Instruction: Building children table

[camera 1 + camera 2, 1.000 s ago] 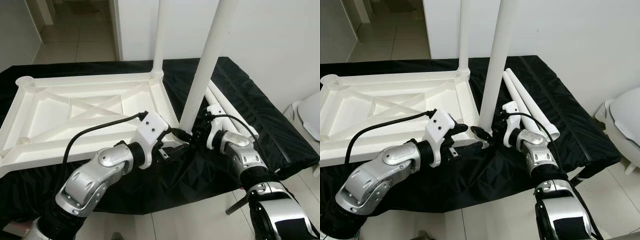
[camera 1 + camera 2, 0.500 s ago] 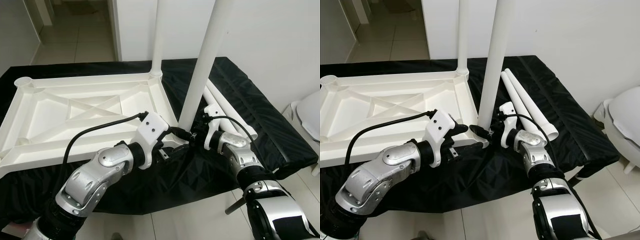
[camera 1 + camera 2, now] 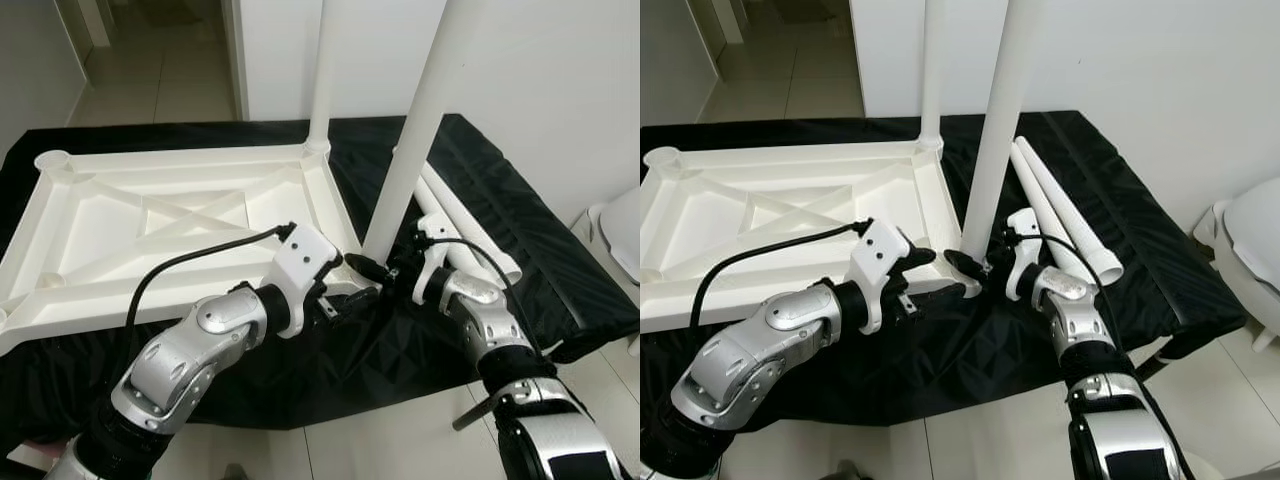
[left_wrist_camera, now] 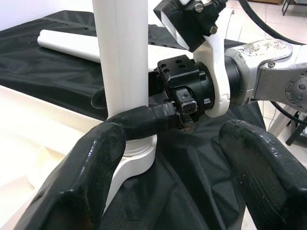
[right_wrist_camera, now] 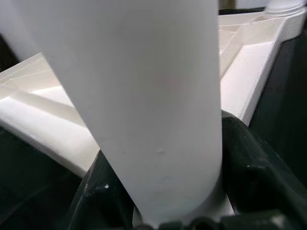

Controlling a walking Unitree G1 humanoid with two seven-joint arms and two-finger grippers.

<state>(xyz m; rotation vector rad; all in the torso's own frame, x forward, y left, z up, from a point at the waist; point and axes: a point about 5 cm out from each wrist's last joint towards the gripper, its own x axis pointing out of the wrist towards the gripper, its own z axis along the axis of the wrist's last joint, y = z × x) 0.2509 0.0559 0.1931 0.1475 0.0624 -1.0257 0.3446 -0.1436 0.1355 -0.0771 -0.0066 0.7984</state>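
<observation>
Two fingers (image 4: 144, 122) apparently clasp leg (image 3: 412, 150).

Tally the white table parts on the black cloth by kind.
Upside-down tabletop: 1
Upright legs at its corners: 2, the far one and the near one, held low down by the right tool
Loose legs lying on the cloth: 2
Total: 5

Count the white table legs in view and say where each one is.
4. One upright in the tabletop's far corner, one upright at the near corner, held by the right gripper, two loose legs lying on the black cloth.
</observation>
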